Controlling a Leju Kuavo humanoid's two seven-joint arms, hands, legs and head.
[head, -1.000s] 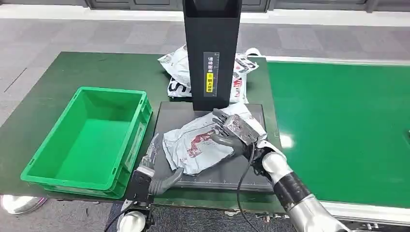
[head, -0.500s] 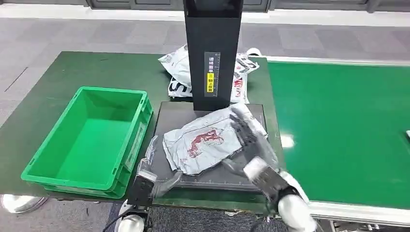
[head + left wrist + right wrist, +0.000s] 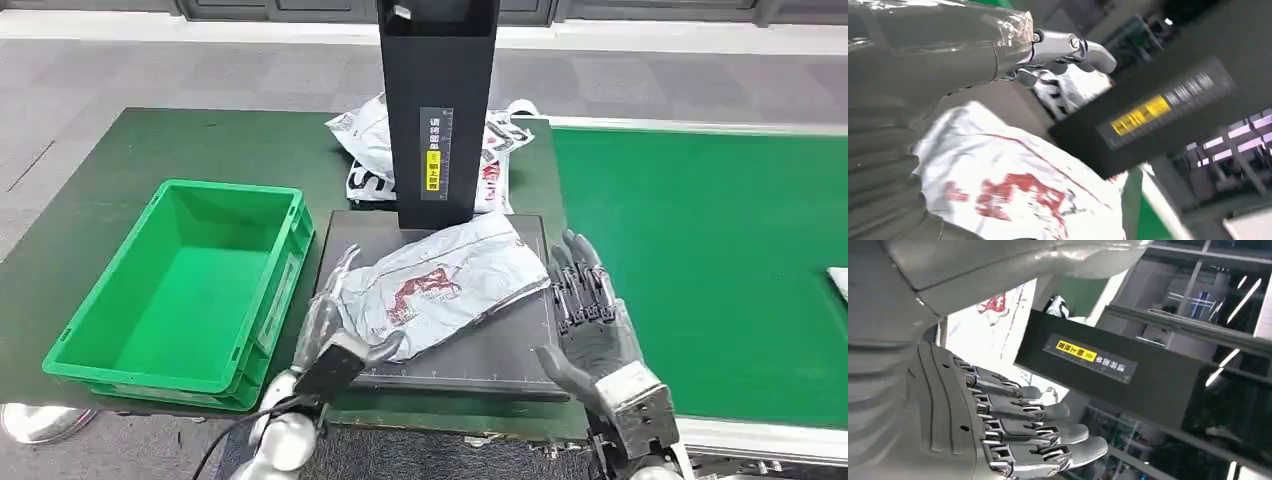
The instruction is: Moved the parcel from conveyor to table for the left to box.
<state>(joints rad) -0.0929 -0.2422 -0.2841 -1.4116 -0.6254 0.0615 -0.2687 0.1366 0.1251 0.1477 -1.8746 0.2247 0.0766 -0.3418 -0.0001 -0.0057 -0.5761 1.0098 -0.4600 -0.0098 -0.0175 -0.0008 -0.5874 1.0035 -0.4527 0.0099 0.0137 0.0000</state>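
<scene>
On the far left you see the green bin (image 3: 185, 290), and it holds nothing, so the boxing step is not done yet. Just right of the bin, your left hand (image 3: 335, 325) is at the near-left corner of the parcel (image 3: 440, 285). Its fingers (image 3: 330, 300) lie spread beside the parcel's edge and the thumb reaches over the near corner. I cannot tell from the head view whether it already pinches the bag (the left wrist view shows the fingers (image 3: 1068, 47) stretched out above the parcel (image 3: 1013, 195), not closed on it), so I judge the hand as open and only touching.

The parcel itself lies flat on the dark plate (image 3: 500, 345) on the table (image 3: 120, 170), in front of the black post (image 3: 437, 110). So the first half of the task, conveyor to table, looks finished. Behind the post there are more bags (image 3: 365, 150), which I take as not part of this step.

Further right, your right hand (image 3: 590, 315) hovers beside the plate with fingers straight and apart, holding nothing, clear of the parcel. On the far right is the conveyor (image 3: 720, 260).

What is left, in my judgement: the left hand must close on the parcel and carry it to the bin.
</scene>
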